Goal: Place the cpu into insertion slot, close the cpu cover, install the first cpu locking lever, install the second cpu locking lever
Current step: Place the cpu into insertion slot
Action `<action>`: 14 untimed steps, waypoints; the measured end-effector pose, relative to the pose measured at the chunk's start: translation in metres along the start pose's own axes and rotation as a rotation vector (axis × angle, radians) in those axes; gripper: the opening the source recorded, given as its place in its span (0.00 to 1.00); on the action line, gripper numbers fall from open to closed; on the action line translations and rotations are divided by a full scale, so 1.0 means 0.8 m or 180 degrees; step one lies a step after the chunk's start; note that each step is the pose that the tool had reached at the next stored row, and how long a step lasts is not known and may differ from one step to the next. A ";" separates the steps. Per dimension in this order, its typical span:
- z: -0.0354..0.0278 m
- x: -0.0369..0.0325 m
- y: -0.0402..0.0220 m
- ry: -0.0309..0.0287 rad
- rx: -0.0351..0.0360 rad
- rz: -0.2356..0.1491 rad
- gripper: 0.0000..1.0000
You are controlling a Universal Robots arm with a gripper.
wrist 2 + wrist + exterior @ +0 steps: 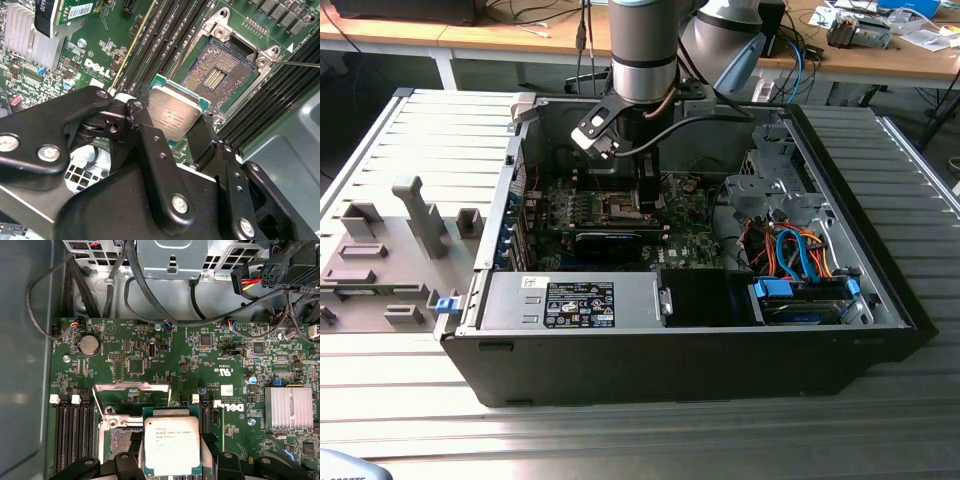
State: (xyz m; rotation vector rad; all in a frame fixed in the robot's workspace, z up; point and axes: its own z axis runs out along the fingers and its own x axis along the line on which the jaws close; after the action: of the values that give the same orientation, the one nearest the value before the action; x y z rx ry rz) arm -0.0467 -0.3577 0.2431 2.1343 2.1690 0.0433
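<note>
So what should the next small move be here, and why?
Probably shift the cpu sideways until it is over the insertion slot: the end effector grips it offset from the slot, which lies uncovered.

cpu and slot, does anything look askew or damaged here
Nothing stands out. The cpu sits squarely in the gripper, held clear of the open insertion slot and not seated; the cpu cover stands raised.

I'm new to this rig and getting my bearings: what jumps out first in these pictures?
The silver chip gripped in the black jaws, held close to the open socket on the green board. In the exterior view, the arm reaches down into an open computer case on a ribbed metal table.
</note>
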 end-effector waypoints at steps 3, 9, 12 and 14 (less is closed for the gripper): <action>0.0004 0.0000 -0.0001 -0.0001 0.0000 0.0000 0.55; 0.0006 0.0016 -0.0012 -0.0002 0.0000 0.0000 0.55; 0.0006 0.0023 -0.0024 -0.0002 0.0000 0.0000 0.55; 0.0006 0.0024 -0.0030 -0.0002 0.0000 0.0000 0.55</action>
State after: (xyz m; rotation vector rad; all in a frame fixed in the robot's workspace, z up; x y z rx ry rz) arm -0.0492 -0.3559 0.2422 2.1341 2.1687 0.0426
